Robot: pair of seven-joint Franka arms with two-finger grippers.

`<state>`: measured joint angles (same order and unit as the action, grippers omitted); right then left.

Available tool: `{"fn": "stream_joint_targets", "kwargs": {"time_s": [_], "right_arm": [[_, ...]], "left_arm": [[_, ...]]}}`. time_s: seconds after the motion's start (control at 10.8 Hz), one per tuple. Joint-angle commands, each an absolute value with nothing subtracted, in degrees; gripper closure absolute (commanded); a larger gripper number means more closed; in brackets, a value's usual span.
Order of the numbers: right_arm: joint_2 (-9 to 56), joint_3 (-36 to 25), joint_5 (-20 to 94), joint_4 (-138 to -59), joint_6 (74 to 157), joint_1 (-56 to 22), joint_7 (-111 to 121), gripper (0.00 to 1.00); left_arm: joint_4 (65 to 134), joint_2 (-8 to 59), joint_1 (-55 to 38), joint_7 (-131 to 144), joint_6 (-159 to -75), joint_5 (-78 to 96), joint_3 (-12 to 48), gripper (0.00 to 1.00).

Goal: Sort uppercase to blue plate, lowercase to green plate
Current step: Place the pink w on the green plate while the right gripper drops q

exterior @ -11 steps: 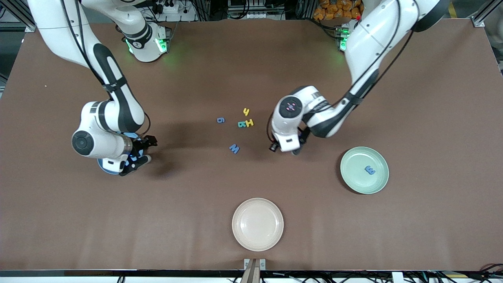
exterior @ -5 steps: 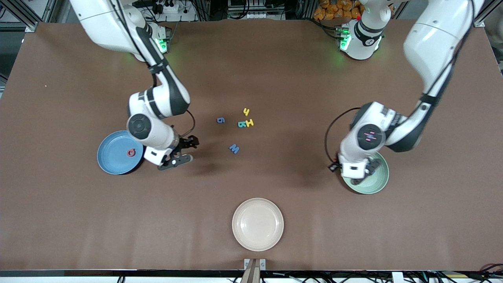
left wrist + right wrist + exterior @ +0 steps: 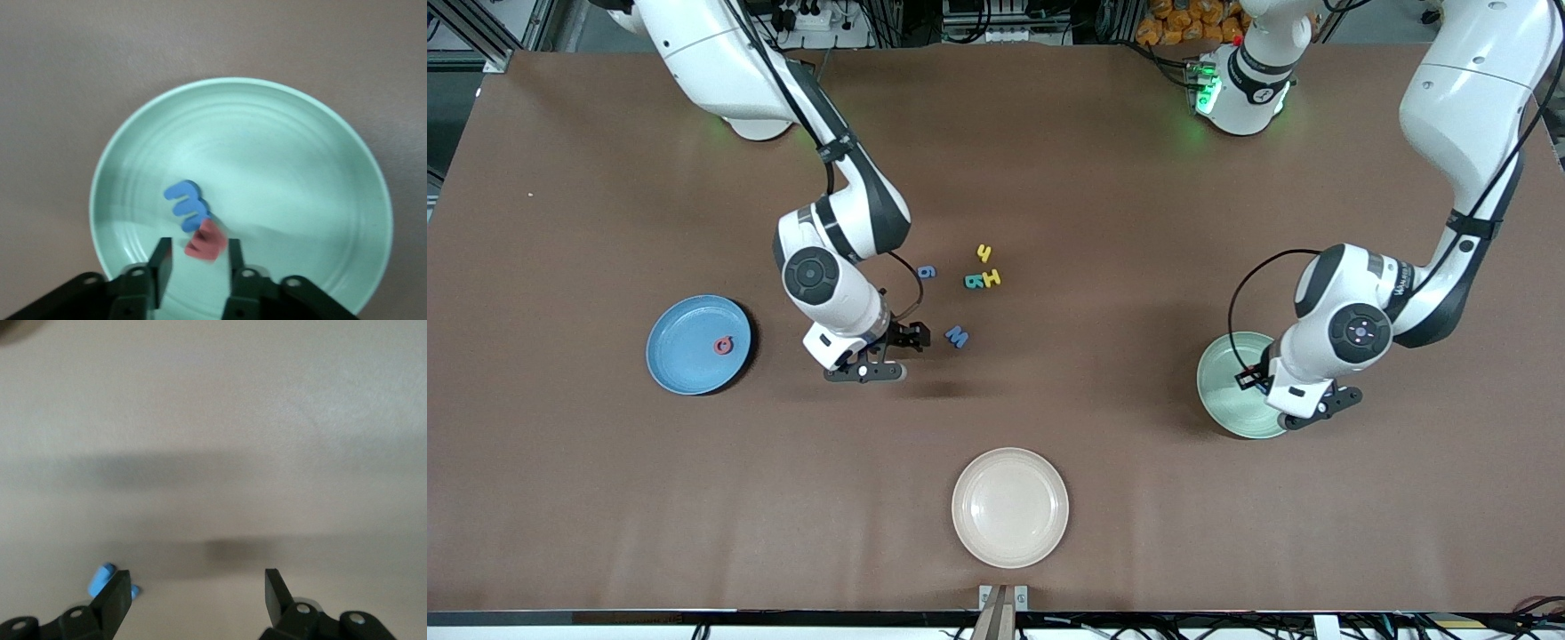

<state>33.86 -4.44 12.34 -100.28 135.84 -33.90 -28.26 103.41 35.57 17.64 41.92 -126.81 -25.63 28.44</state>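
Note:
My left gripper (image 3: 1303,407) is open over the pale green plate (image 3: 1227,391). In the left wrist view the small red piece (image 3: 207,241) shows below and between the open fingers (image 3: 161,257), beside the blue m (image 3: 185,203) on the green plate (image 3: 300,167). My right gripper (image 3: 889,356) is open and empty, low over the table beside the blue W (image 3: 958,337). The W also shows in the right wrist view (image 3: 101,579) next to one finger. The red G (image 3: 723,345) lies on the blue plate (image 3: 680,364). Yellow h (image 3: 984,252), yellow H (image 3: 992,277), teal B (image 3: 974,281) and blue g (image 3: 927,272) lie mid-table.
A cream plate (image 3: 1009,507) stands nearest the front camera, at the middle of the table. The brown tabletop (image 3: 605,489) carries nothing else.
My right gripper left the blue plate, where the red G now lies, and moved to the blue W. My left gripper moved from mid-table to over the green plate.

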Motion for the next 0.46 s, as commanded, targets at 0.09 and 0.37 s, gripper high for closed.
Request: {"fn": "stream_joint_targets", "kwargs": {"time_s": [0.09, 0.37], "right_arm": [[37.4, -2.6, 11.2, -98.1, 139.9, -36.0, -49.7, 0.11], [39.2, 0.2, 7.4, -97.3, 142.3, -37.4, -66.6, 0.11]], "left_arm": [[103.3, 30.9, 17.1, 38.6, -122.4, -24.4, 28.8, 0.00], [103.4, 26.0, 17.1, 28.0, -119.6, -17.3, 29.2, 0.00]]}}
